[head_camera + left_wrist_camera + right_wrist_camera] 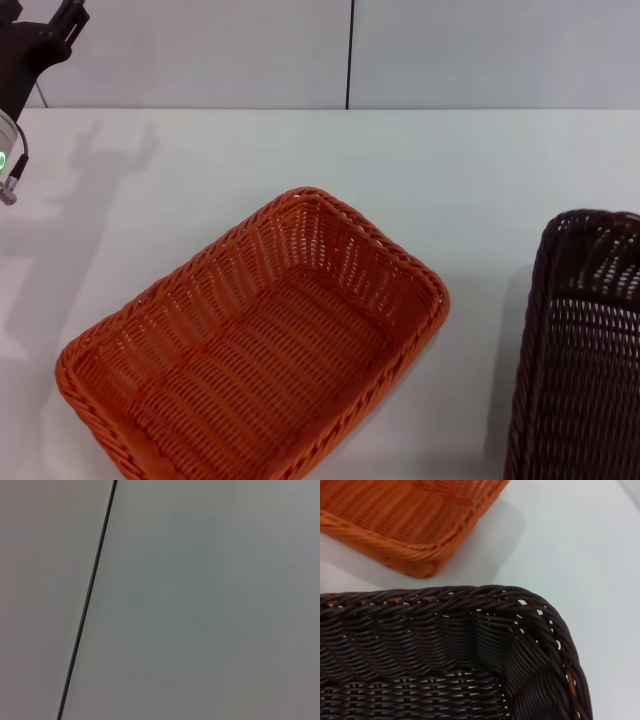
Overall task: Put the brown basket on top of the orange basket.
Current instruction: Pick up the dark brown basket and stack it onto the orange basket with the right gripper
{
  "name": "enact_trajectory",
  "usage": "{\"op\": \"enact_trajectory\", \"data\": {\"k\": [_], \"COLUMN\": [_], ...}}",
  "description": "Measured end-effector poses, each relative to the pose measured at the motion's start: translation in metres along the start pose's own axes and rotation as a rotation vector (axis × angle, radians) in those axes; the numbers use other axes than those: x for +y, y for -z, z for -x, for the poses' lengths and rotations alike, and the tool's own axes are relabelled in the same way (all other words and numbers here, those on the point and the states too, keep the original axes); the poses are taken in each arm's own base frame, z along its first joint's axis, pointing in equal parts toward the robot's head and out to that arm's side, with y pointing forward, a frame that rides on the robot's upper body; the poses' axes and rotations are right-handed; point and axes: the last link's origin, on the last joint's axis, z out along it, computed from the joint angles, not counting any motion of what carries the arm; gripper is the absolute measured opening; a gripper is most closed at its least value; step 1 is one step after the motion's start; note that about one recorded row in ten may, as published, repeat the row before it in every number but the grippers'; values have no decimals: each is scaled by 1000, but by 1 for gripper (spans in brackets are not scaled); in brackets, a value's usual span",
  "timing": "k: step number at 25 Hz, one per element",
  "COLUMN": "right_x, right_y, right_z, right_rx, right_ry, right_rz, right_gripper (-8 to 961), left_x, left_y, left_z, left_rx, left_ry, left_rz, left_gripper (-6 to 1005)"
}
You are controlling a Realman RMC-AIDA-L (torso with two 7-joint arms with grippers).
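Note:
The orange basket (260,345) sits empty on the white table, turned at an angle, in the middle of the head view. The brown basket (585,350) stands on the table at the right edge of that view, partly cut off. The right wrist view looks close down on one corner of the brown basket (445,655), with a corner of the orange basket (415,520) beyond it and a strip of table between them. The right gripper itself shows in no view. The left arm (30,50) is raised at the far left, over the table's back corner.
The white table (450,180) runs back to a pale wall with a dark vertical seam (350,55). The left wrist view shows only that wall and the seam (90,595).

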Motion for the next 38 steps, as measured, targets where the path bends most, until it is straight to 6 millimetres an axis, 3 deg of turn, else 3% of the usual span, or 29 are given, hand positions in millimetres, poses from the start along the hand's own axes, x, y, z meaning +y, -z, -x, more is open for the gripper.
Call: {"op": "enact_trajectory", "data": {"k": [7, 15, 20, 28, 38], "right_x": [-8, -27, -41, -53, -67], "right_y": [18, 59, 73, 81, 72], "right_z": [0, -4, -4, 7, 43], "right_rx": [-26, -58, -64, -105, -182], "right_ry": [-5, -38, -86, -127, -76], "right_rz": [-93, -260, -358, -506, -630], "right_gripper": [155, 153, 151, 145, 144], "left_x": [-4, -5, -6, -9, -15], "left_y": [2, 3, 2, 2, 8], "left_z": [0, -1, -3, -4, -2], "left_rx": [1, 5, 10, 13, 7], "left_ry": [-1, -1, -4, -7, -10], "left_rz": [-10, -14, -16, -23, -35], "left_gripper": [829, 829, 829, 829, 829]}}
